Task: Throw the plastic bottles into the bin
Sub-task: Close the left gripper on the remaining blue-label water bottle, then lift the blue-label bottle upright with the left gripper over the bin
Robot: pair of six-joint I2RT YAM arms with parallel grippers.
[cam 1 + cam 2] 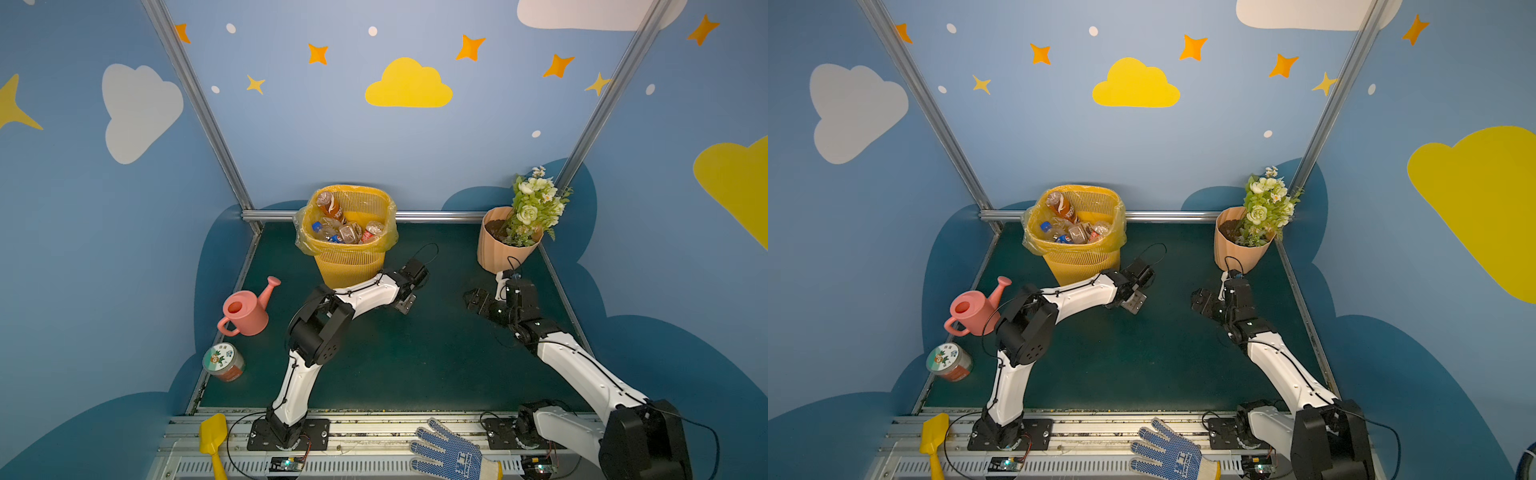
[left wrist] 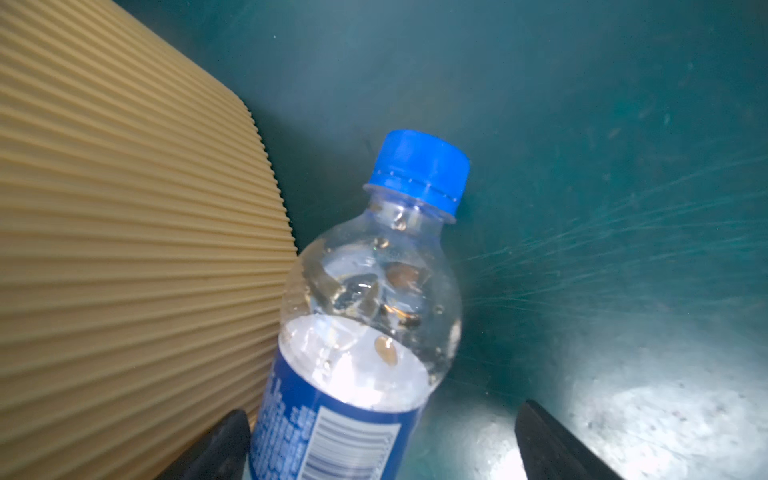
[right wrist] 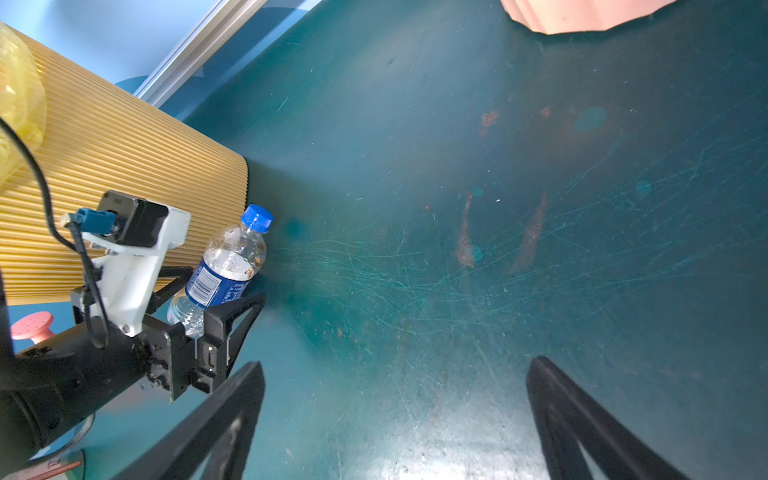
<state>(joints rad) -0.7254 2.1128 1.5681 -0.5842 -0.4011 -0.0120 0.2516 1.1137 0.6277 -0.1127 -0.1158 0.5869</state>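
Your left tool (image 3: 223,284) straddles a blue-capped bottle (image 2: 374,291), jaws spread wide and not gripping, placed to close on it. The bottle lies on the surface (image 3: 457,249) between them, beside the bin (image 1: 349,262). Your right tool (image 3: 397,363) hangs empty, jaws spread, well apart.

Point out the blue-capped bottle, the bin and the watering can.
Blue-capped bottle (image 2: 365,291): left wrist view, clear shoulder above the label.
Bin (image 1: 349,268): a top view, mesh side wall.
Watering can (image 1: 247,313): a top view, pink body.
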